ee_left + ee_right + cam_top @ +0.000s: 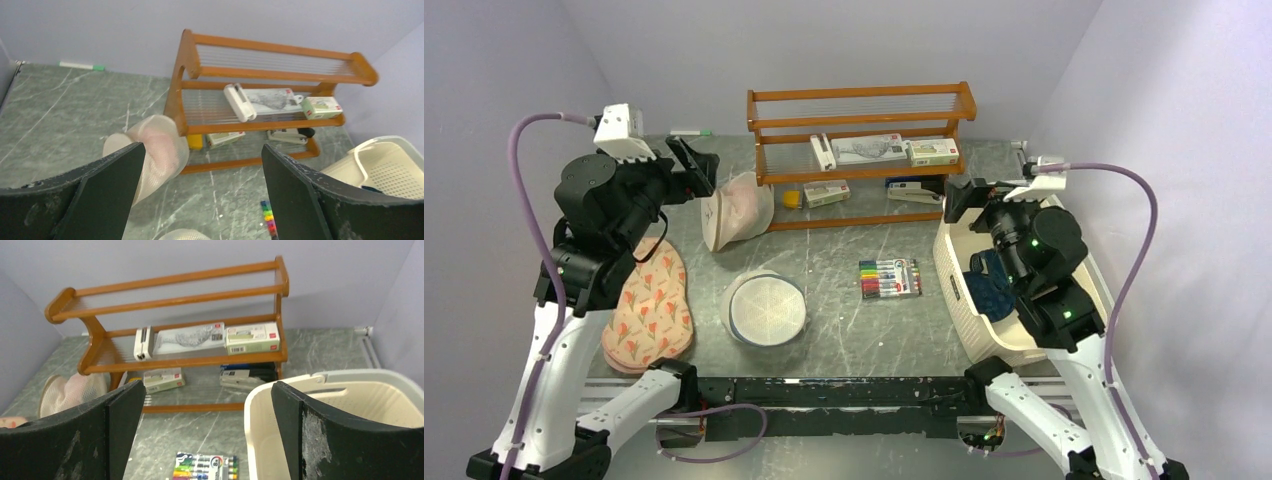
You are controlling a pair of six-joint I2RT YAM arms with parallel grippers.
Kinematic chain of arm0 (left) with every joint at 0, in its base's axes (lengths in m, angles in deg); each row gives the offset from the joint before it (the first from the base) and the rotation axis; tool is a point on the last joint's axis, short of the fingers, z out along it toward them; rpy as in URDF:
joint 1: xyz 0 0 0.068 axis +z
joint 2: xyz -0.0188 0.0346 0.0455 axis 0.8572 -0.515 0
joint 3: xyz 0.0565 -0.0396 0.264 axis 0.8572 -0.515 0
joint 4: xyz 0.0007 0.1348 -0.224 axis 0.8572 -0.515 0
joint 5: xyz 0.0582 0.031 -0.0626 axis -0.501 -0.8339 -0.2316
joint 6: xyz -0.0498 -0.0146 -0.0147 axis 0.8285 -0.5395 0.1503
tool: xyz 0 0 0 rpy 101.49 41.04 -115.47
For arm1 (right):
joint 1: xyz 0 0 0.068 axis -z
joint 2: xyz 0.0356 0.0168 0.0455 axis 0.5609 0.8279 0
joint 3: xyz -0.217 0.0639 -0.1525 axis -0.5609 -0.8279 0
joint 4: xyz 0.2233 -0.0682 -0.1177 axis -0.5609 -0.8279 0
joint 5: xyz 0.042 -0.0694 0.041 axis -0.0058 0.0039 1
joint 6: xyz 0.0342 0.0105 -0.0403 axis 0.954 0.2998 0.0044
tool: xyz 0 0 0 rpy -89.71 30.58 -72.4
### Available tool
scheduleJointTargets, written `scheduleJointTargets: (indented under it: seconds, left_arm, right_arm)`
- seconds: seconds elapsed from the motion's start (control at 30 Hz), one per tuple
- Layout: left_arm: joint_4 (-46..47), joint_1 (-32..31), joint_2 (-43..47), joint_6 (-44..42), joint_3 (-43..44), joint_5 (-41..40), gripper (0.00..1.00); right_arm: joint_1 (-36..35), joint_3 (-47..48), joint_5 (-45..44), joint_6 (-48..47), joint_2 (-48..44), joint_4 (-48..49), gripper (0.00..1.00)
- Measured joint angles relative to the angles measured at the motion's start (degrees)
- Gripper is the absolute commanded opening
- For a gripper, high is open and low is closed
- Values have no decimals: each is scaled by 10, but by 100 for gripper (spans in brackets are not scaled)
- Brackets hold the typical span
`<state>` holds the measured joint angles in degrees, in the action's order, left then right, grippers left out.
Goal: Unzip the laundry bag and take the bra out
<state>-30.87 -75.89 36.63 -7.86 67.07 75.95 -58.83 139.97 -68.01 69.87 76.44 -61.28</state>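
The laundry bag is a round white mesh pouch lying flat on the table's front middle, honeycomb face up and zipped shut. Only its top edge shows at the bottom of the left wrist view. The bra is hidden. My left gripper is raised above the table's left back, open and empty, well behind and left of the bag; its jaws stand wide apart in the left wrist view. My right gripper is raised over the basket's far left corner, open and empty.
A pinkish-white mesh pouch with pink contents leans by the wooden shelf. A cream basket holding dark teal cloth stands at the right. A marker pack lies mid-table. A floral pink pad lies front left.
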Motion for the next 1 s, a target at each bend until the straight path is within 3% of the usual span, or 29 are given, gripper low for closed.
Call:
scheduleJointTargets:
  seconds: [0.37,0.67,0.83,1.0]
  left_arm:
    - [-15,82,4,0,-93,61,99]
    - [-61,114,7,8,-170,117,99]
    - [-92,122,12,23,-224,147,99]
    - [-106,125,17,43,-272,194,99]
  right_arm:
    - [-12,-103,34,71,9,48,100]
    - [-24,-117,217,128,115,146,100]
    - [-92,-94,322,143,241,176,100]
    - [-201,-34,350,133,360,159,100]
